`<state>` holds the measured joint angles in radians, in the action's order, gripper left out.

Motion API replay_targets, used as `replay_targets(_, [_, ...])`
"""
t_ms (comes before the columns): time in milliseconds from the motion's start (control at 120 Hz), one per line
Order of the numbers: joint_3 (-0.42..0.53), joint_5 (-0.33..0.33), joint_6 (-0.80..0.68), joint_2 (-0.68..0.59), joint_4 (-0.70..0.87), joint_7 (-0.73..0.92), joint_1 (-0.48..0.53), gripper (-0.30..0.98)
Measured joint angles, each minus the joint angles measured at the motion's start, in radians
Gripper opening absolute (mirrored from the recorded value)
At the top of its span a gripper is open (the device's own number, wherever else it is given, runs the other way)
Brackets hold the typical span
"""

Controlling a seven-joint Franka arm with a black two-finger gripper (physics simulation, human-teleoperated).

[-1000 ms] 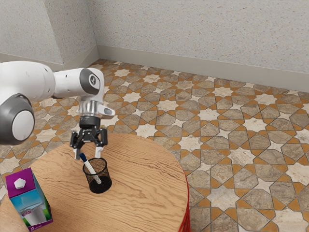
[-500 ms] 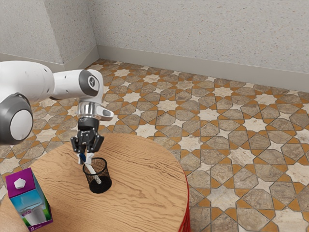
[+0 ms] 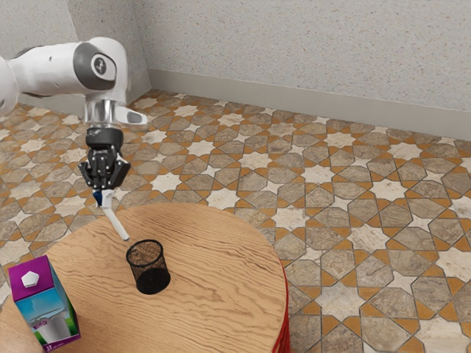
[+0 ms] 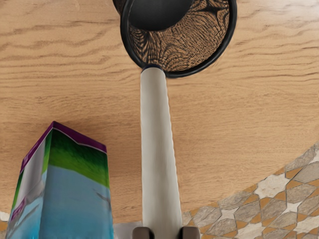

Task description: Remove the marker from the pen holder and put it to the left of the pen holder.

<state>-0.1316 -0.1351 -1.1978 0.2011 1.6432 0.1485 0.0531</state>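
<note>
In the exterior view my gripper (image 3: 105,195) is raised above the table's far left part, shut on the marker (image 3: 115,223) near its blue end. The white body slants down toward the exterior view's right, its lower tip outside the pen holder and close to the rim's height. The black mesh pen holder (image 3: 148,266) stands upright on the table. In the wrist view the marker (image 4: 158,149) stretches away from my gripper (image 4: 166,233) toward the pen holder (image 4: 219,55), its far tip overlapping the rim in the picture.
A purple and blue carton (image 3: 45,309) stands on the round wooden table (image 3: 221,257), toward the exterior view's left of the pen holder. The carton (image 4: 75,194) also appears beside the marker in the wrist view. Tiled floor lies beyond the table's curved edge.
My gripper has closed on the marker, risen and moved toward the exterior view's left. The marker has come up out of the pen holder with it; pen holder and carton stay where they were.
</note>
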Motion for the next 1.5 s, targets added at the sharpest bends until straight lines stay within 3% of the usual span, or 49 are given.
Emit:
replay_targets(192, [0.011, 0.146, -0.169, -0.21, 0.184, -0.011, 0.001, -0.1])
replay_targets(400, [0.01, 0.261, -0.604, -0.299, 0.466, 0.027, 0.014, -0.1])
replay_targets(600, [0.011, 0.293, -1.064, -0.309, 0.643, 0.097, 0.005, -0.1])
replay_targets(733, [0.012, 0.3, -1.292, -0.379, 0.794, 0.131, -0.022, -0.1])
replay_targets(933, [0.007, 0.296, -1.468, -0.496, 0.982, 0.173, -0.016, -0.1])
replay_targets(1075, [-0.001, 0.283, -1.52, -0.518, 1.032, 0.209, -0.004, -0.1])
replay_targets(1358, [-0.01, 0.269, -1.462, -0.513, 0.946, 0.254, -0.006, 0.43])
replay_targets(1400, [-0.009, 0.259, -1.379, -0.461, 0.758, 0.254, -0.009, 0.47])
replay_targets(1458, [-0.01, 0.223, -1.167, -0.263, 0.293, 0.245, -0.004, 0.52])
replay_targets(1500, [-0.009, 0.198, -1.025, -0.174, 0.072, 0.238, -0.001, 0.55])
